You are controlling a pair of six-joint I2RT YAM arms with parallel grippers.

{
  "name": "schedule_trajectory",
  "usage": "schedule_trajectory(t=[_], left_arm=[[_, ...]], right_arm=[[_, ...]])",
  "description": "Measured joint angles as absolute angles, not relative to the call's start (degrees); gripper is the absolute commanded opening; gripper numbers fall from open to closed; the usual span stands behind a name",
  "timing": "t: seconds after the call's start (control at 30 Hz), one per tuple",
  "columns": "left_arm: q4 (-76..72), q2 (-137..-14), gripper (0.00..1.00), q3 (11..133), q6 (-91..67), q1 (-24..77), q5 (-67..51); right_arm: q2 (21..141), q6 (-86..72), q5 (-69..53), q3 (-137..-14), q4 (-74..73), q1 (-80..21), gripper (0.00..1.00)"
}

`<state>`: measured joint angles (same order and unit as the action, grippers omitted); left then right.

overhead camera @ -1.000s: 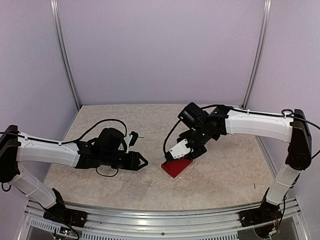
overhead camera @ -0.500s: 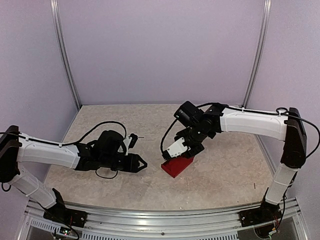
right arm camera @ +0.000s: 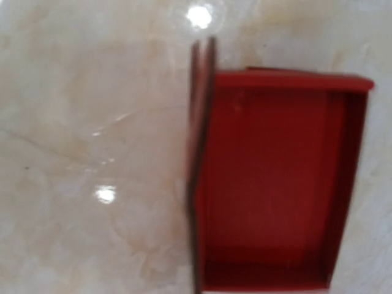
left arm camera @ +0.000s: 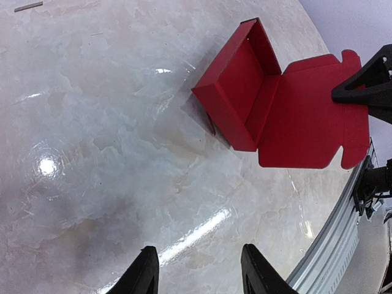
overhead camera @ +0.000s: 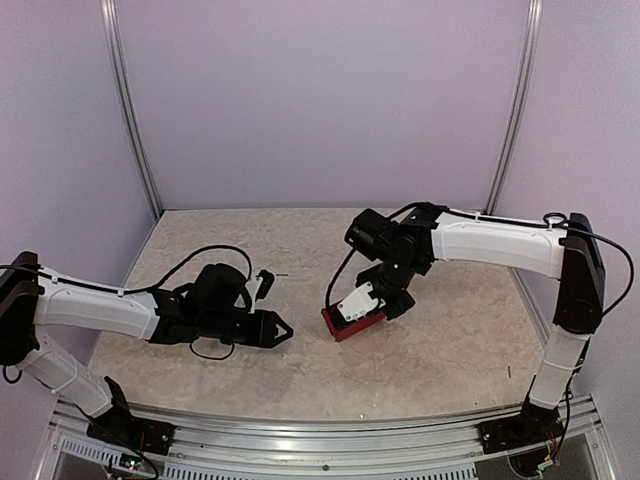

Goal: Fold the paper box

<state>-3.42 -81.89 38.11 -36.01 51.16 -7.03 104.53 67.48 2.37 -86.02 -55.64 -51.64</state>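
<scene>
**Top external view.** A glossy beige marbled table (overhead camera: 450, 350) fills a booth with pale lilac walls (overhead camera: 320, 100). Metal posts (overhead camera: 130, 110) stand at the back corners and a ribbed metal rail (overhead camera: 320, 440) runs along the near edge. The left arm (overhead camera: 90, 305), carrying a looped black cable (overhead camera: 200, 252), lies low over the left half of the table. The left fingers (overhead camera: 282, 327) are parted and hold nothing. The right arm (overhead camera: 500, 245) reaches in from the right and bends down over the paper box (overhead camera: 345, 328). The box rests on the table just right of centre, well apart from the left fingers, and the right fingers (overhead camera: 388, 305) cover part of it. **Left wrist view.** The left fingers (left arm camera: 146, 272) frame bare table (left arm camera: 92, 122) streaked with lamp glare. Beyond them the paper box sits open, with the walls of its shallow tray (left arm camera: 236, 86) raised and its notched lid panel (left arm camera: 306, 128) standing upright from the tray's edge. The right fingers (left arm camera: 361, 86), closed to a point, overlap the lid panel's outer edge. Whether they pinch the card cannot be told. **Right wrist view (blurred).** The tray (right arm camera: 275, 184) is seen from directly above on the marbled table (right arm camera: 92, 122), with a dark upright edge along its left wall.
</scene>
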Motion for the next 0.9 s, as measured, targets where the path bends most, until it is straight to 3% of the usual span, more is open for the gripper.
schedule_trajectory(t=[0.2,0.4,0.9], left_arm=[[-4.97,-81.91,0.45,38.11,-35.48,51.88,-5.82],[-7.90,-80.01,0.52,36.95,-29.34,59.22,1.50],[-9.13,-81.76,0.50,37.71,-23.27,61.45,4.73]], right_arm=[[102.06,65.14,-1.23,-86.24,-57.47,-51.59,0.00],[96.38,61.14,-12.91,-87.70,-58.11,-49.41,0.00],[93.19,55.57,-25.87,-83.26,-58.33,-46.30,0.00]])
